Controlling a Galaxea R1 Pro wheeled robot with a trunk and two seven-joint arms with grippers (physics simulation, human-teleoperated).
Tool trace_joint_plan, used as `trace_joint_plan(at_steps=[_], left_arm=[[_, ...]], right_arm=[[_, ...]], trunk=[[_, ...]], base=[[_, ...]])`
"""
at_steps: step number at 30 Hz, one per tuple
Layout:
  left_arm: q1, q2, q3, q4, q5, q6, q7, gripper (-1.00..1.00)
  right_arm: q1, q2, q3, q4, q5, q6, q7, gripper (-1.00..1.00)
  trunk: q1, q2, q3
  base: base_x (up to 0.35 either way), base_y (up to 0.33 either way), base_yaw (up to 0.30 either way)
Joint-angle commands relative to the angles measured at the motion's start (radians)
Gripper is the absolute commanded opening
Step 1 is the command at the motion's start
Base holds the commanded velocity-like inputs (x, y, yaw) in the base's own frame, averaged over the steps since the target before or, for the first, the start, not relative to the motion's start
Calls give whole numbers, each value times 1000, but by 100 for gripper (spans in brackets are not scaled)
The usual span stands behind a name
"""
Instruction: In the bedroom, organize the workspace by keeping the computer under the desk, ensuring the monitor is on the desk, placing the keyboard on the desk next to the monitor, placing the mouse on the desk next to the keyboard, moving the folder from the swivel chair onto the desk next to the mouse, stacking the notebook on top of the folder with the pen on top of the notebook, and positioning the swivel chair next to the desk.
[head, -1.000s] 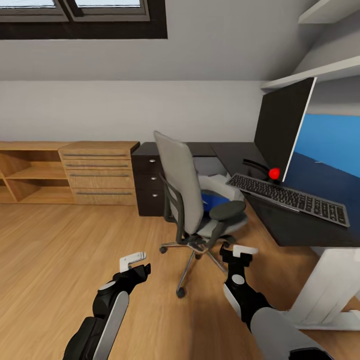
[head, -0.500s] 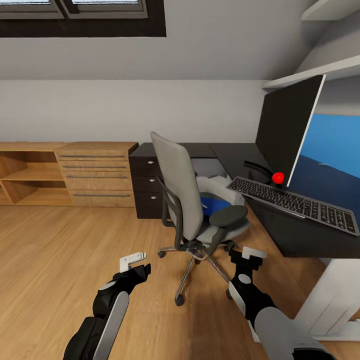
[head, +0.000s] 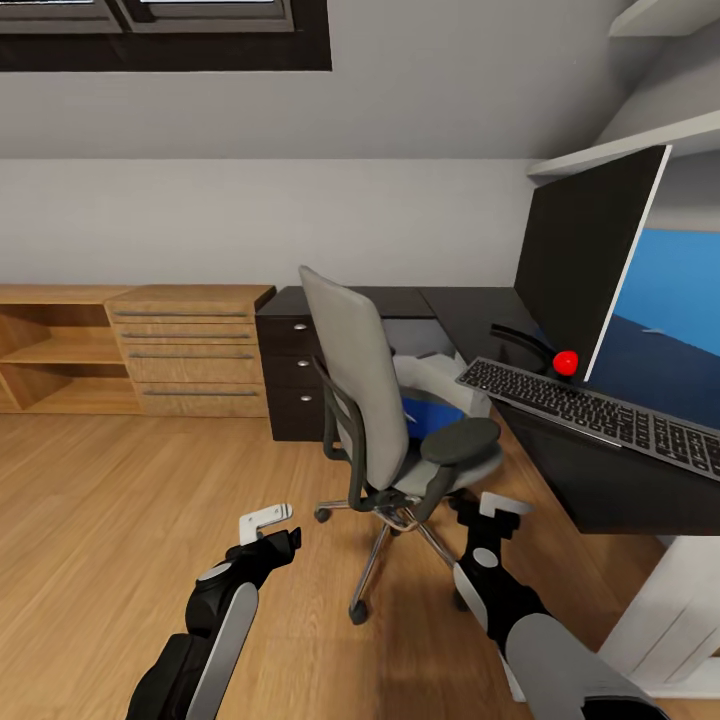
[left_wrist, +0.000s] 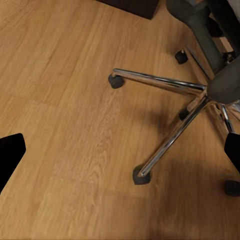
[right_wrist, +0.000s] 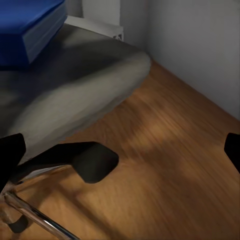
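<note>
No legible brand or writing anywhere. Lower left: left claw (head: 272, 527) over wood floor (head: 120, 500), fingers apart, holding nothing. Centre: swivel chair (head: 365, 400), back turned, hiding most of the blue folder (head: 425, 411) on its seat. Lower right of centre: right claw (head: 492, 510), spread wide, empty. Right: counter (head: 480, 315) carrying keyboard (head: 590, 408) and monitor (head: 585, 265), keyboard cut off at frame edge.

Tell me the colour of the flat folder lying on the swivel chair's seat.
Bright blue; the flat rectangular folder on the grey upholstered swivel chair shows best in the right wrist view.
</note>
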Motion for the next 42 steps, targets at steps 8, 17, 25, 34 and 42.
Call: trace_joint_plan(at_steps=[8,17,25,34,42], left_arm=[[-1,0,-1,-1,10,2,10,100],[-1,0,-2,22,11,2,10,100],[-1,0,-1,24,12,3,10,100],[-1,0,-1,29,12,2,11,100],[-1,0,-1,40,12,3,11,100]], right_arm=[[-1,20,-2,0,3,-36,-1,100],[-1,22,-2,0,3,-48,-4,100],[-1,22,-2,0,3,-48,-3,100],[-1,22,-2,2,3,-59,-3,100],[-1,22,-3,5,4,-74,-2,100]], trunk=[[0,0,-1],[0,0,3],[0,0,7],[0,0,11],[0,0,15]], base=[[1,0,9],[0,0,231],[-12,57,256],[-48,139,257],[-1,3,260]])
